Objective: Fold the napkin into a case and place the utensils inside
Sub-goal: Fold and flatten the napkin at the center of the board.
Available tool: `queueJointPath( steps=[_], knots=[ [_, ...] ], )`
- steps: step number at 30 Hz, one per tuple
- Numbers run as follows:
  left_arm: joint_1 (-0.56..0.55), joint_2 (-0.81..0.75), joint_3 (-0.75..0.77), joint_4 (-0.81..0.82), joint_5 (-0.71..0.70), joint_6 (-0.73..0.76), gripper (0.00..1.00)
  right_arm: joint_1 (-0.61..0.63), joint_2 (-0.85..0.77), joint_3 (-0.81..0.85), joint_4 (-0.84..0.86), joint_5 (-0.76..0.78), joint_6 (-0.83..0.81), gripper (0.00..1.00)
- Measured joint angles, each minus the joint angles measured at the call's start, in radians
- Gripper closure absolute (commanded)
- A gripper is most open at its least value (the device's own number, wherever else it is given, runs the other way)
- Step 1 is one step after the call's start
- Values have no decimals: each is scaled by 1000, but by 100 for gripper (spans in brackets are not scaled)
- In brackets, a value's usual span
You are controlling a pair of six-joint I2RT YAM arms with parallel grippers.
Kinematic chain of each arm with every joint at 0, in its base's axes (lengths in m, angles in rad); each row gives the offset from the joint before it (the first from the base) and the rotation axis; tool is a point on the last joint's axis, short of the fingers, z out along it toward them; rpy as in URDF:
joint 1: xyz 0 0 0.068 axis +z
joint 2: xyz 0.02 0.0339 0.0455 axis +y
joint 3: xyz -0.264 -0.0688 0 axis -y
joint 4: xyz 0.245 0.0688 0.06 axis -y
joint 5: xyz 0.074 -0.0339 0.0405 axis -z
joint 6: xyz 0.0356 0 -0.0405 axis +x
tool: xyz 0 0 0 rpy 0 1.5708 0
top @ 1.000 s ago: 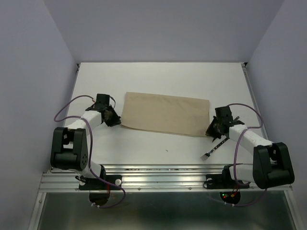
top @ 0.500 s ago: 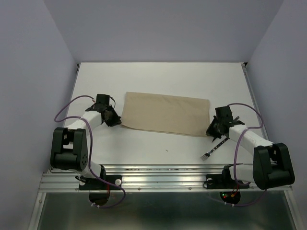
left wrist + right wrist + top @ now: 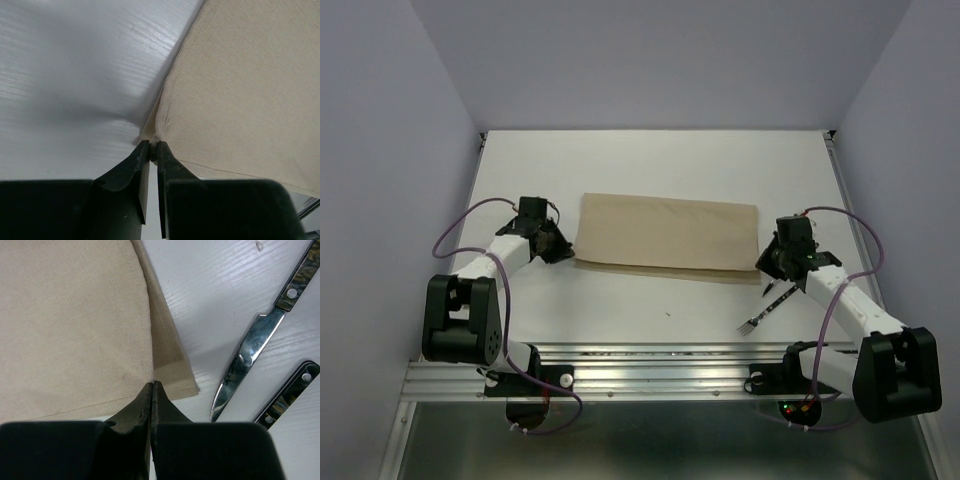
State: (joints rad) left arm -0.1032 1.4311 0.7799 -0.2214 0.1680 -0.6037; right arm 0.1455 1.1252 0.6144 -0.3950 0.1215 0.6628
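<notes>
Top view: the napkin (image 3: 665, 238) lies folded on the table (image 3: 620, 160) between the arms, long axis left-right. The fork (image 3: 765, 310) lies just off its right near corner, tines toward the near edge. Compared with 1.0 s earlier, a strip of the lower layer shows along the near edge. Left wrist: the left gripper (image 3: 153, 146) is pinched on the napkin's left corner. Right wrist: the right gripper (image 3: 151, 386) is clamped on the top layer's corner, with the knife (image 3: 245, 360) beside it.
</notes>
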Motion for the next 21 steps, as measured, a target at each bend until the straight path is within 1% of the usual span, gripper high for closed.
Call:
queueJointPath(
  steps=[8, 10, 11, 12, 13, 15, 16, 18, 21],
  knots=[
    [-3, 24, -35, 19, 29, 0, 100, 0, 47, -28, -24, 6, 32, 99],
    [-7, 47, -40, 23, 39, 0, 90, 0, 73, -30, -29, 16, 43, 96],
    [-8, 58, -41, 24, 43, 0, 82, 0, 80, -31, -32, 21, 46, 81],
    [-9, 65, -41, 24, 47, 0, 74, 0, 87, -31, -33, 24, 50, 69],
    [-9, 72, -41, 25, 53, 1, 64, 0, 92, -31, -33, 29, 51, 65],
    [-10, 73, -41, 27, 61, 2, 56, 0, 103, -30, -35, 40, 56, 59],
    [-11, 73, -41, 31, 64, 3, 50, 0, 107, -30, -35, 44, 56, 57],
    [-13, 72, -41, 43, 76, 2, 48, 0, 112, -30, -37, 51, 56, 54],
    [-14, 64, -41, 44, 75, 5, 48, 0, 122, -29, -39, 66, 55, 54]
  ],
)
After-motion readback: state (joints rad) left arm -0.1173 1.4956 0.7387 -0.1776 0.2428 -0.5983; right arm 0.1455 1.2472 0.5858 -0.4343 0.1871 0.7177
